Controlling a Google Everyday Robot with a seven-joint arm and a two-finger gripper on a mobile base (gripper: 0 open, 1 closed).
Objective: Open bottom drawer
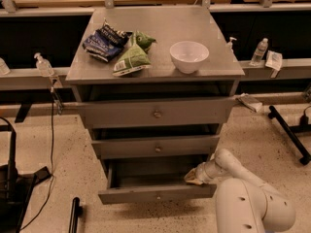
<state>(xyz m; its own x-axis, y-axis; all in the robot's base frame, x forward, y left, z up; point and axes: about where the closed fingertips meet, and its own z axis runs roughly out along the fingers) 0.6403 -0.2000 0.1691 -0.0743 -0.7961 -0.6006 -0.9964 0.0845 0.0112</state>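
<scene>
Camera view: what is biggest?
— A grey cabinet with three drawers, seen from the front and above. A white bowl and snack bags sit on top.
— And the robot?
— One white arm comes in from the lower right, reaching left toward the cabinet's foot.
— Where is the bottom drawer?
— The bottom drawer is lowest, near the floor, partly out toward the camera, tray showing. Its front runs left to right.
— The gripper?
— The gripper is at the drawer's right end, just behind the front panel, over the tray's right corner. Apart or clamped, I cannot tell.
— The knob?
— The knob is at the front's centre, left of the gripper and apart from it. I judge that further opening means drawing the right end straight toward the camera, across the front's long axis.
</scene>
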